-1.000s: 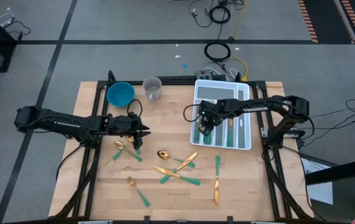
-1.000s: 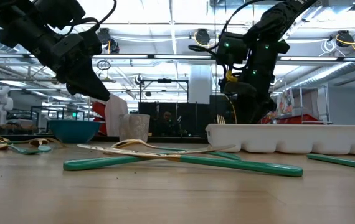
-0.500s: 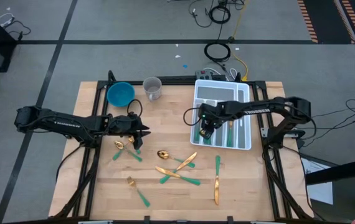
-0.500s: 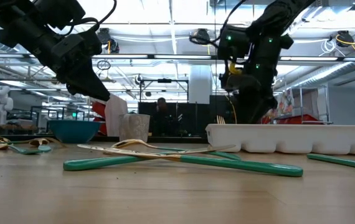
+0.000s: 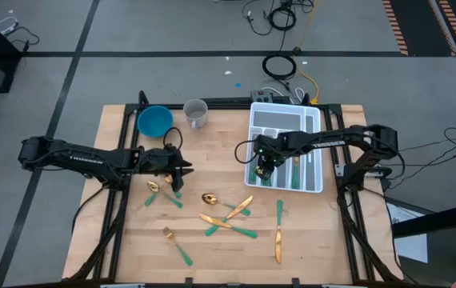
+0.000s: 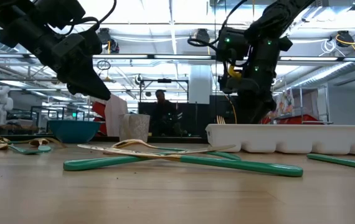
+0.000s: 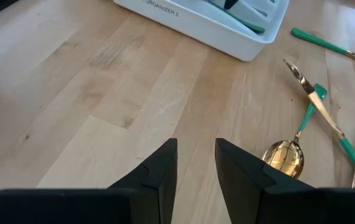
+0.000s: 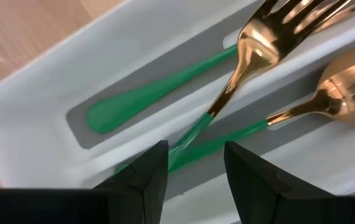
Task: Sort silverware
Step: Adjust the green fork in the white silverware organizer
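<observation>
Right gripper (image 8: 193, 168), part-open & empty, hovers over organizer tray (image 5: 314, 180), hiding fork (image 8: 271, 31) handle end; left gripper (image 7: 196, 162) part-open & empty over table.

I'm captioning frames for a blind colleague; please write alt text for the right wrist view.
The right end effector, fingers apart and empty, hovers over a white organizer tray holding a gold fork and gold spoon, both green-handled, with a second green handle alongside.
</observation>
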Motion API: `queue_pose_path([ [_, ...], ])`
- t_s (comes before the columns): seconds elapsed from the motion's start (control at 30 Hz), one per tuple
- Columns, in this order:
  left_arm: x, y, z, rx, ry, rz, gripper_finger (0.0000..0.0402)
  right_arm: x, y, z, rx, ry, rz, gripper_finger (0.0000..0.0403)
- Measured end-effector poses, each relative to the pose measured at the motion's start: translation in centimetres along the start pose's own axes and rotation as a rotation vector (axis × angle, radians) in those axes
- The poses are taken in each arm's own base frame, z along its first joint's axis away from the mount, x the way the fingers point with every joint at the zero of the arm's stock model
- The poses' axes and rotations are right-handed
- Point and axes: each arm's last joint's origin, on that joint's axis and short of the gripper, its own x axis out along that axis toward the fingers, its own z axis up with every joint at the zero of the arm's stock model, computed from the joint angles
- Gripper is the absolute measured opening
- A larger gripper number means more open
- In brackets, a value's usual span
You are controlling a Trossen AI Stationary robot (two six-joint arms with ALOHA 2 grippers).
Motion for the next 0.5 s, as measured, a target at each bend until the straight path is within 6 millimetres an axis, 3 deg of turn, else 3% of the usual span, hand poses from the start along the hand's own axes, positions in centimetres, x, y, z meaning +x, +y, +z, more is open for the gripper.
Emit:
queue_pose_path([
  [0.27, 0.05, 0.43, 0.31, 0.002, -0.021, 0.018, 0.0115, 0.88, 0.09, 0.12, -0.034, 0.014, 0.002, 0.0141],
  [0.5, 0.08, 0.76, 0.38, -0.008, -0.022, 0.032, 0.0115, 0.97, 0.10, 0.17, -0.066, 0.007, 0.006, 0.0043],
])
